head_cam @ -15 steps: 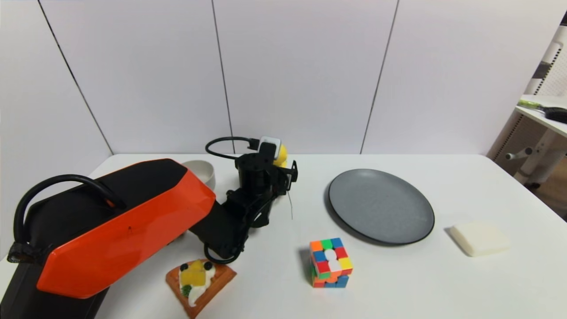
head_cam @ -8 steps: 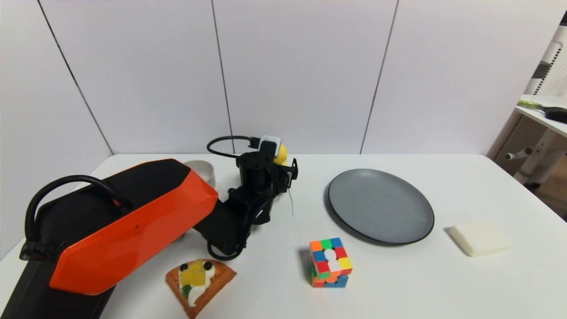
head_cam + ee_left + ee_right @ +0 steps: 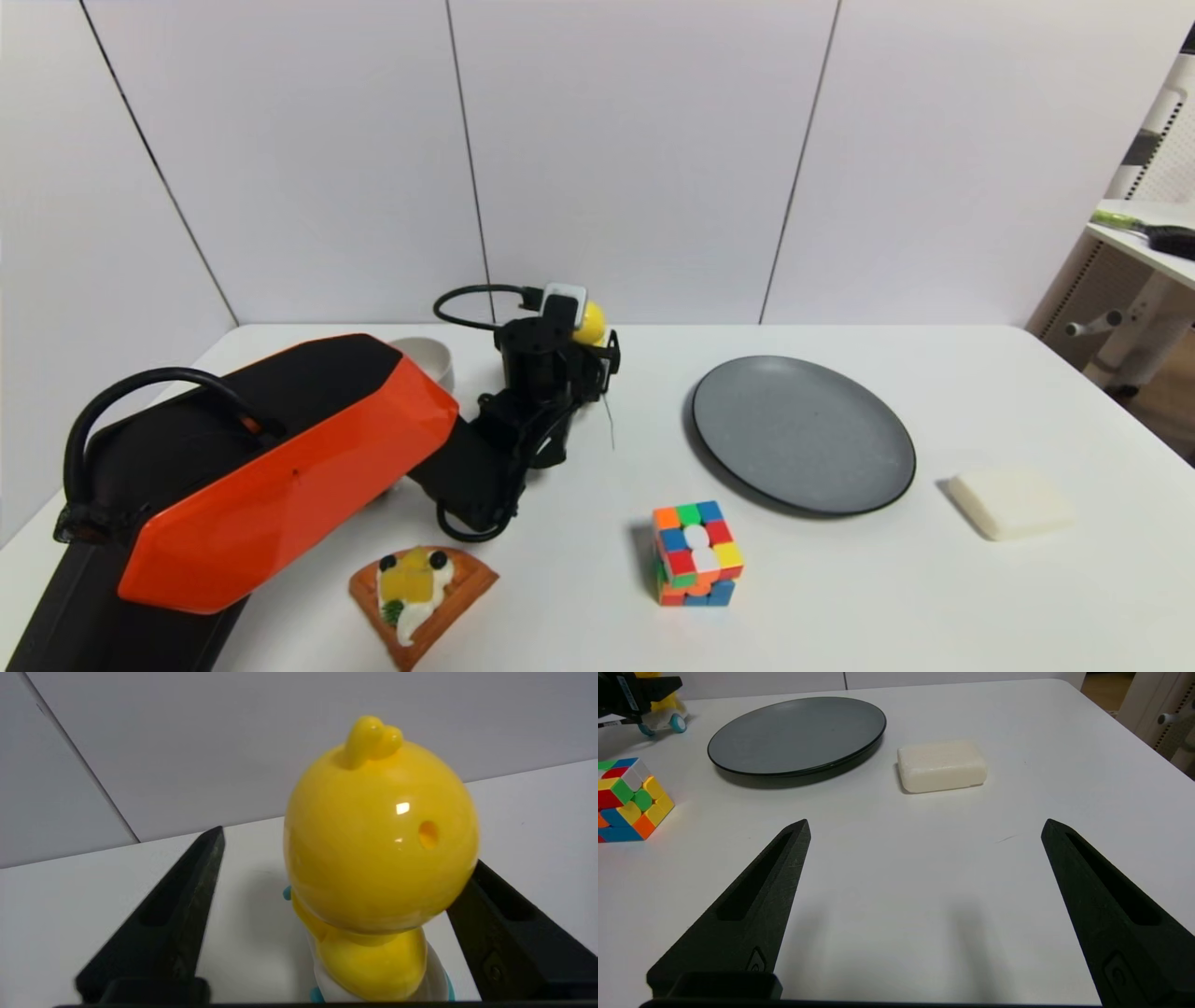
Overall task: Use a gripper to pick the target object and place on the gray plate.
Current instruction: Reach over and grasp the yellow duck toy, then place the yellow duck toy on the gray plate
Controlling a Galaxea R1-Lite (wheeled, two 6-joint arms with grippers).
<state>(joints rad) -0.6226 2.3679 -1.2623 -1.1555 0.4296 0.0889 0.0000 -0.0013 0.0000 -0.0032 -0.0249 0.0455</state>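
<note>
Since before, left gripper [image 3: 336,924] moves slightly left, its fingers [image 3: 168,924] apart around the off-centre duck toy [image 3: 378,849], which may tip at closing.

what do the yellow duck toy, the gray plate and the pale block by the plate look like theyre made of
Yellow duck toy: glossy hard plastic, judging by sharp highlights and a moulded hole.
Gray plate: probably glazed ceramic or melamine, with a matte speckled face and a darker rim.
Pale block: waxy, rounded and cream-coloured, like a soap bar; could be foam or plastic.
</note>
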